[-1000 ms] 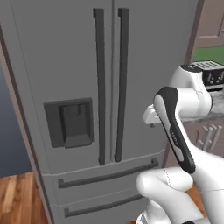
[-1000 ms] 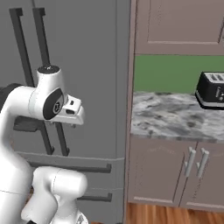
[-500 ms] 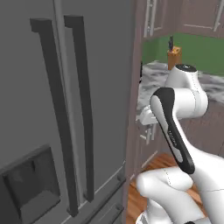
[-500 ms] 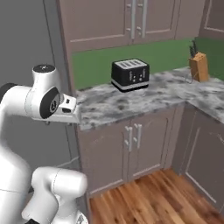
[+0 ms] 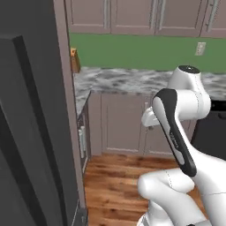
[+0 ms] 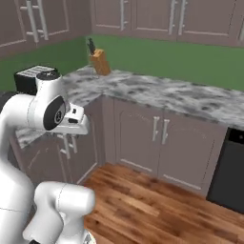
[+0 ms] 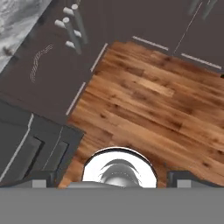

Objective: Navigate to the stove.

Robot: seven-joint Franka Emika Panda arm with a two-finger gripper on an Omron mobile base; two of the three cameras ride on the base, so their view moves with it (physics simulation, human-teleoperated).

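No cooktop, grates or knobs of the stove are in view. A dark appliance front [image 6: 229,167] sits under the counter at the far right, also seen at the right edge of the left base view [image 5: 211,128]; I cannot tell whether it belongs to the stove. My gripper [image 7: 113,180] points down at the wood floor. Its two dark fingertips [image 7: 40,179] stand far apart, open, with nothing between them. The hand [image 6: 76,121] is held tucked in front of the arm at counter height.
The grey fridge [image 5: 31,132] looms close on the left. An L-shaped marble counter [image 6: 167,95] over brown cabinets wraps the corner, carrying a knife block [image 6: 99,61] and a toaster [image 6: 27,78]. Wood floor [image 6: 157,200] lies open ahead.
The whole picture has swung right: the base has turned from the fridge doors, past the toaster counter, to the corner cabinets. The arm holds the same pose.
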